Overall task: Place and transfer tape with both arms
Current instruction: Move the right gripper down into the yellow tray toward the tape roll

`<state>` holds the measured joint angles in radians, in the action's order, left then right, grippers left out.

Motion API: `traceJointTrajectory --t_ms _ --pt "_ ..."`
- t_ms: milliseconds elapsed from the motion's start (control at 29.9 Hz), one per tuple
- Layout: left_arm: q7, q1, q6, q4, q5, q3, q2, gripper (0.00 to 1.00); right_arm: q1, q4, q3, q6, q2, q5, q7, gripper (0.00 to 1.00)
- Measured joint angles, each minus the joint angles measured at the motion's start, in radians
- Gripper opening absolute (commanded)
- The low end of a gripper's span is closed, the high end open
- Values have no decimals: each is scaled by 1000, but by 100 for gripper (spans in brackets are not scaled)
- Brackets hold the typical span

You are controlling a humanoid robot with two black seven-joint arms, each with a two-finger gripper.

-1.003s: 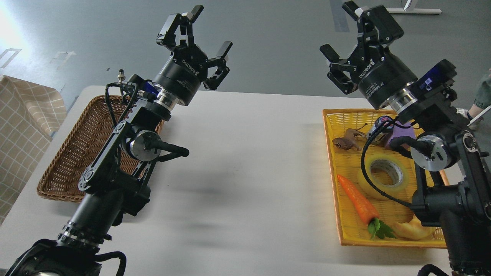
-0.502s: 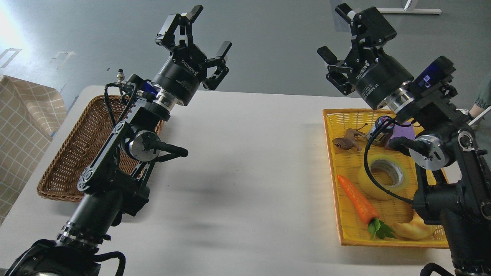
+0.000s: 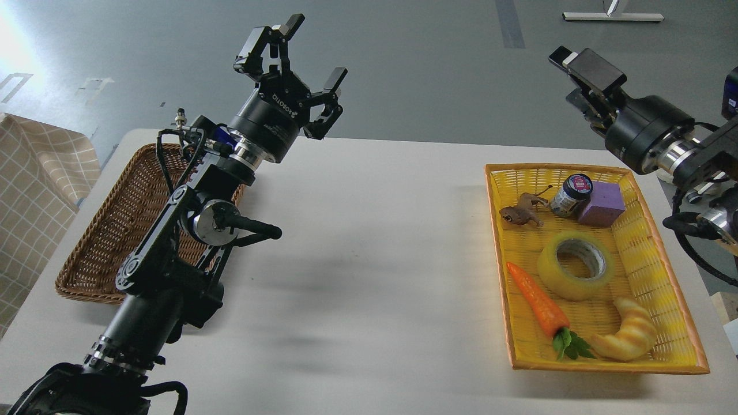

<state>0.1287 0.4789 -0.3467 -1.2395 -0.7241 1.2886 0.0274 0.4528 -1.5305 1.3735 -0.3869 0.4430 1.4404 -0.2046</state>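
Note:
The tape (image 3: 575,266), a yellow translucent roll with a grey-white core, lies flat in the middle of the yellow basket tray (image 3: 500,271) on the right of the table. My left gripper (image 3: 310,53) is open and empty, raised above the table's far left, far from the tape. My right gripper (image 3: 579,64) is raised beyond the tray's far right corner, above and behind the tape. It is seen side-on, so its fingers cannot be told apart, and nothing shows in it.
The tray also holds a carrot (image 3: 539,300), a croissant (image 3: 629,337), a toy animal with a long tail, a small jar (image 3: 571,195) and a purple block (image 3: 603,203). A brown wicker basket (image 3: 109,236) stands at the left behind my left arm. A checked cloth (image 3: 34,173) hangs beyond the left edge.
My right arm has swung to the right and back, off the tray, uncovering the tape and croissant, and its gripper has turned side-on. The left arm has barely moved.

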Motion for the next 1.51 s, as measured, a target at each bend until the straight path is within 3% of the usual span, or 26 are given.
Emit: traceJointTrajectory --t_ms 201,301,636,903,1505 --pt "0 0 0 0 0 0 6 98 -43 -62 94 -54 128 -1 105 100" --pt "0 0 0 0 0 0 7 98 -90 -64 159 -90 158 -1 126 100" --pt "0 0 0 0 -1 0 5 98 -220 -60 184 -102 305 13 132 100" --pt "0 -3 8 0 -2 0 1 98 -321 -71 142 -102 385 105 97 100" --pt "0 -14 6 0 0 1 3 98 -341 -59 -82 -102 320 498 105 100"
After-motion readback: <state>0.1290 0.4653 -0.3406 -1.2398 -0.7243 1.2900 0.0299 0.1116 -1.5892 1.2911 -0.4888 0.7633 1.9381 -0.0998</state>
